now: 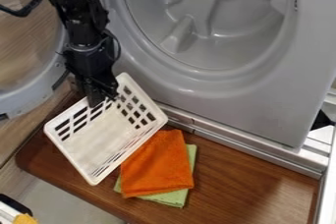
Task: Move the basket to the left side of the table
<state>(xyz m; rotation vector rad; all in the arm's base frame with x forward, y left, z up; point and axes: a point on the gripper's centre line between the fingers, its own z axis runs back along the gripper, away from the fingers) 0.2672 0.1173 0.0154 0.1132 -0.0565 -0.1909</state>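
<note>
One basket [101, 144]: is lying on the left part of the table in the camera view, its open top facing up; it is showing white, with slots cut through its walls, and is sitting askew, one corner pointing up the view and another down.
Table [242, 188]: is spreading brown and wooden beneath the basket and the cloths.
Gripper [103, 100]: is hanging at the basket's upper-left wall, close to the top corner; I cannot tell whether it is clenching the rim or staying released.
Arm [82, 21]: is coming in black from the upper left and slanting down to the gripper.
Orange cloth [160, 166]: is lying right of the basket, its left side running along the basket's lower-right rim; whether the two are touching, I cannot tell.
Green cloth [173, 198]: is lying under the orange cloth and peeking out along its right and lower sides.
Machine [263, 105]: is standing grey behind the table, its big round hollow facing the camera.
Round door [23, 93]: is standing at the left edge of the view, partly behind the arm.
Metal rail [242, 144]: is running between the machine and the table.
</note>
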